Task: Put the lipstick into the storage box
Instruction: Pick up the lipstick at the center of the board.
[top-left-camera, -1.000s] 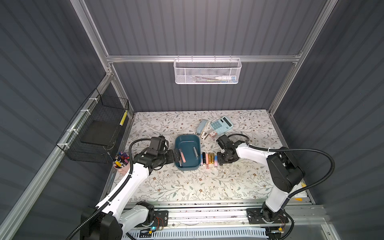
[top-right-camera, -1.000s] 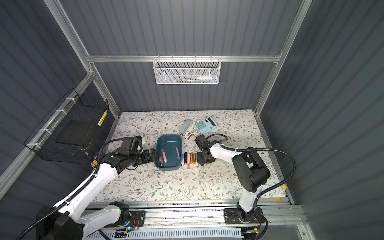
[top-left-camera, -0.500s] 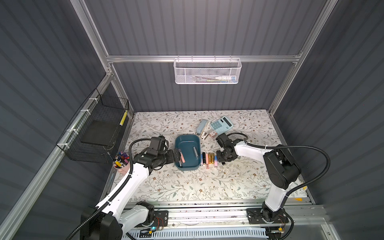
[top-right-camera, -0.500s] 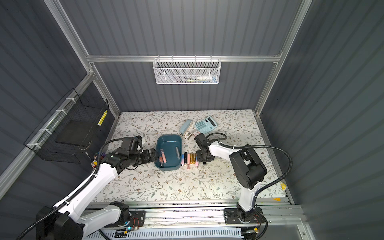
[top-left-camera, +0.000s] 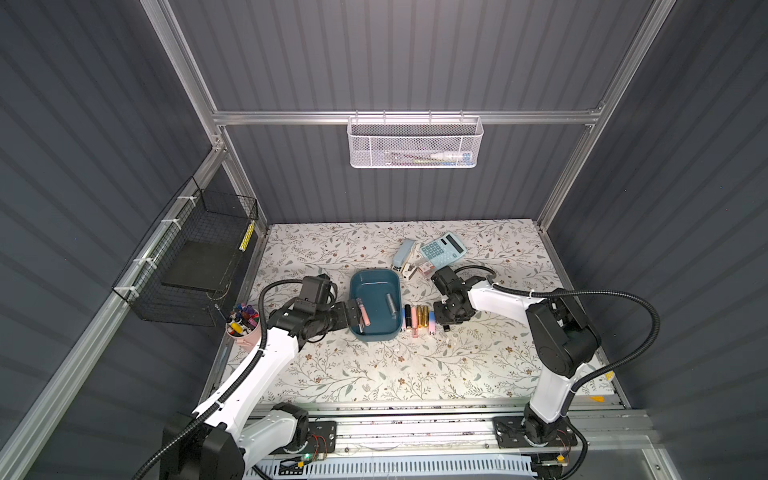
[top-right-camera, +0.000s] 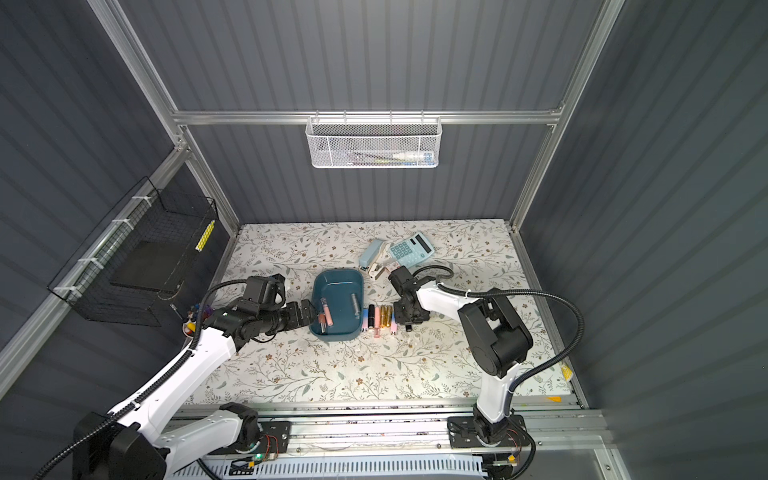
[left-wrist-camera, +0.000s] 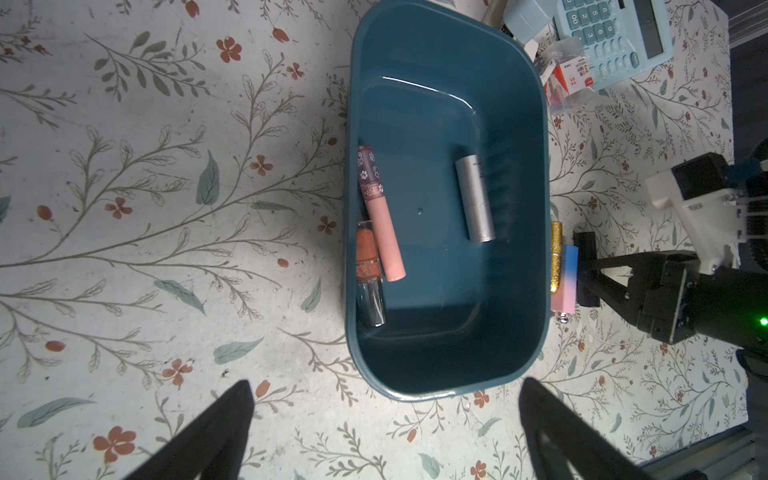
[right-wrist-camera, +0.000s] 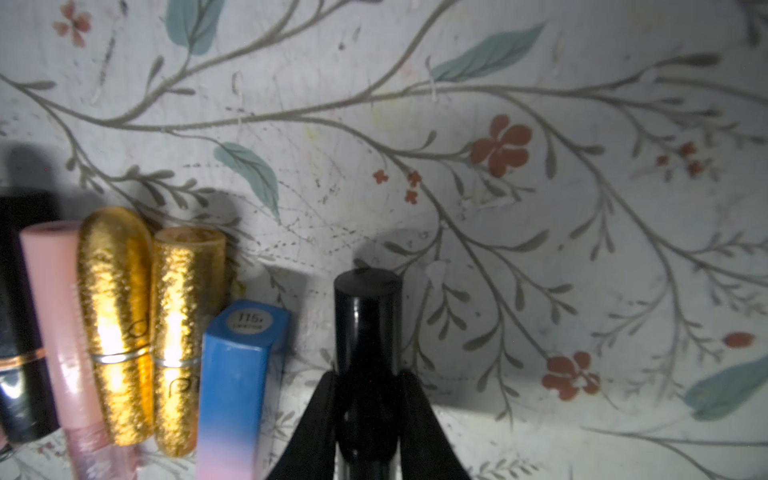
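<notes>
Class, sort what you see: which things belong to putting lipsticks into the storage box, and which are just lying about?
Job: storage box; black lipstick in right gripper; lipsticks lined up beside box.
Lying about: calculator; stapler; pen cup; white mesh basket; black wire basket.

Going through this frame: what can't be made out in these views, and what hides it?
Rear end of the black lipstick, right wrist view: hidden between the jaws of the right gripper and cut off by the picture edge.
Contents of the white mesh basket, top views: too small, behind mesh.
The row of lipsticks, left wrist view: mostly hidden behind the storage box wall.
</notes>
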